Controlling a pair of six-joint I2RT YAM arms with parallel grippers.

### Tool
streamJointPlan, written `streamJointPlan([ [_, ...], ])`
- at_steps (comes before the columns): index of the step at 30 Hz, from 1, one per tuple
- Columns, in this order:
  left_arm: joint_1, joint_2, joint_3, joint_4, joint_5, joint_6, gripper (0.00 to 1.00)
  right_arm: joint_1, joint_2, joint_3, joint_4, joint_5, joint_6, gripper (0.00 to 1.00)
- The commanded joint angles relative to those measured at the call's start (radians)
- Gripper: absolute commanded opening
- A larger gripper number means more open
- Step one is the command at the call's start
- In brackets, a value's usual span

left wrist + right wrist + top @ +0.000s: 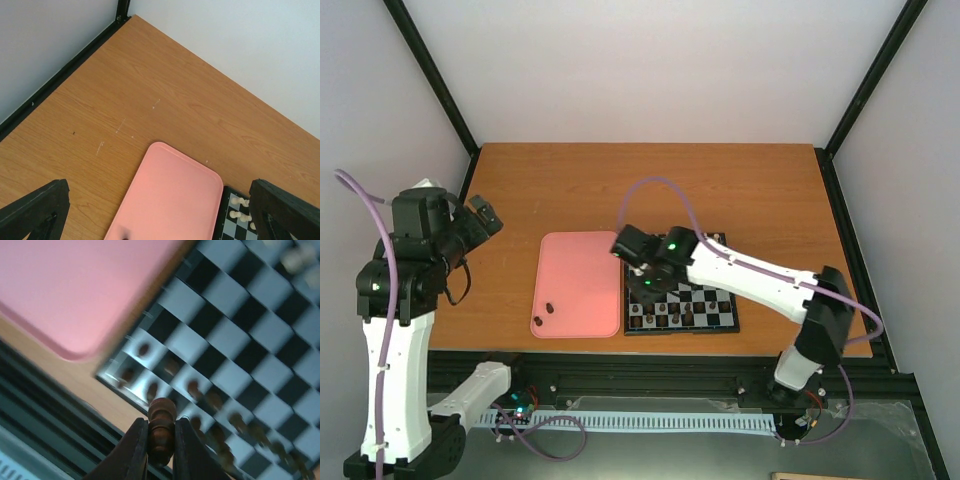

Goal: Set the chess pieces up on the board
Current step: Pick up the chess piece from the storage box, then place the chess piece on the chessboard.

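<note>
**Top view.** My right gripper hangs over the left part of the board, near the edge that lies just beside the tray. The wrist hides its jaws here. A row of dark pieces stands along the board's near rank. 2 loose pieces lie in the tray's near left corner. My left gripper is raised well off to the left, so I judge no risk of my arms meeting.

**Left wrist.** My left gripper stands with its fingers wide apart and nothing between them. Below it are the tray's far end and a board corner with white pieces.

**Right wrist.** The right jaws are closed on 1 piece. They pinch its stem, its base end shows past the fingertips and its head is between the fingers. Under it is the board's tray-side corner, where dark pieces already stand close together. The picture is blurred, so I cannot tell which square lies directly below.

**What could go wrong.**
- The neighbours are packed tight, so my fingers could clip 1 on the way down and topple it, perhaps more.
- The piece may sit tilted in my grip. It could then land on its edge and fall over when I let go.
- A release from too high could send it rolling onto the tray or off the board's rim.
- Aiming through this blur, I could set it on a taken square.
</note>
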Motion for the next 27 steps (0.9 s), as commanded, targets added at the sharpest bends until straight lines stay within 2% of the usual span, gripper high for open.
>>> streamJointPlan([
  [1, 0.005, 0.013, 0.004, 0.039, 0.04, 0.016, 1.0, -0.094, -0.146, -0.211, -0.011, 0.037, 0.146, 0.03],
  [5, 0.005, 0.018, 0.001, 0.035, 0.054, 0.014, 1.0, -0.175, -0.267, -0.329, -0.006, 0.055, 0.184, 0.03],
  [12, 0.006, 0.017, -0.03, 0.033, 0.059, 0.009, 1.0, -0.217, -0.327, -0.472, 0.013, 0.01, 0.223, 0.03],
  [27, 0.005, 0.027, -0.045, 0.03, 0.048, 0.007, 1.0, -0.222, -0.33, -0.616, 0.114, -0.008, 0.261, 0.03],
])
